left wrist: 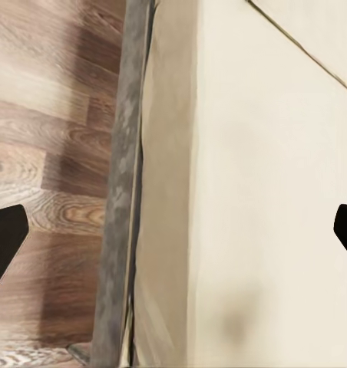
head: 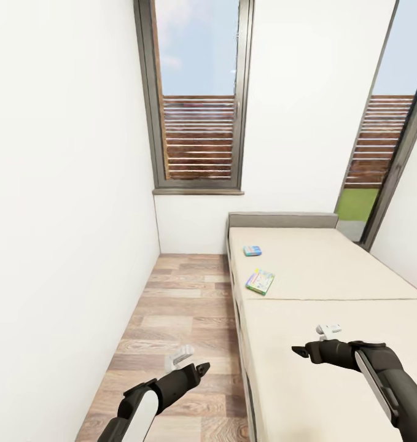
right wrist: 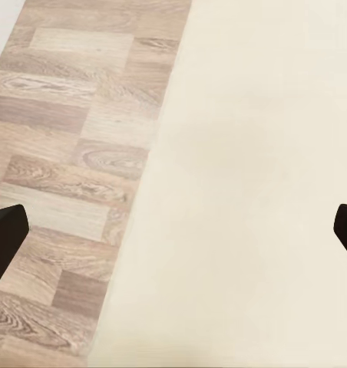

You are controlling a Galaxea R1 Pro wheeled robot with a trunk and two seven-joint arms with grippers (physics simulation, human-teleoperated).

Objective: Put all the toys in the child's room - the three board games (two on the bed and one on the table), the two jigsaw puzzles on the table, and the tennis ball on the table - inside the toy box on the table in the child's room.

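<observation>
Board games, one blue (head: 252,250) and one white-green (head: 260,281), lie near the bed's (head: 331,270) left edge; both arms hover low, left fingers (head: 201,370) and right fingers (head: 300,352) spread open.

This is a bedroom in a home. A long bed (head: 331,288) with a cream top and a grey headboard (head: 282,220) fills one side. Two game boxes, one blue (head: 252,250) and one white and green (head: 260,281), lie on it. The floor (head: 177,319) is wood planks, the walls (head: 61,184) are white, and tall windows (head: 199,92) show a fence outside.
</observation>
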